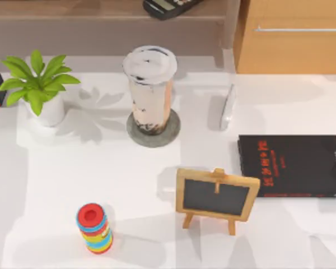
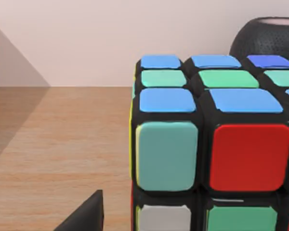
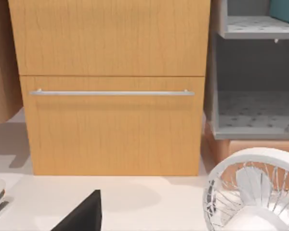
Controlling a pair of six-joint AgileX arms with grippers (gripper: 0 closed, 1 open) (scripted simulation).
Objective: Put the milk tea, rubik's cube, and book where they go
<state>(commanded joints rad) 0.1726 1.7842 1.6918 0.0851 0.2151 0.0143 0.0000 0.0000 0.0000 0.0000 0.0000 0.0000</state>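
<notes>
The milk tea (image 1: pixel 151 89), a clear cup with a white lid and dark pearls, stands upright on a round grey coaster (image 1: pixel 135 134) at the table's middle back. The rubik's cube (image 2: pixel 212 144) rests on a wooden shelf (image 2: pixel 53 144), very close in the left wrist view. One dark finger (image 2: pixel 84 216) of my left gripper sits beside the cube with a gap between them. A teal corner of an object (image 3: pixel 285 9) shows on the upper level of a grey shelf unit (image 3: pixel 250 33). My right gripper's dark finger (image 3: pixel 82 216) hovers over the white table, holding nothing.
A black speaker (image 2: pixel 267 38) stands behind the cube. A potted plant (image 1: pixel 42 89), a ring-stack toy (image 1: pixel 94 228), a small chalkboard easel (image 1: pixel 215 196) and a black book with red characters (image 1: pixel 294 165) are on the table. A wooden drawer cabinet (image 3: pixel 111 96) and a white fan (image 3: pixel 255 192) face the right wrist.
</notes>
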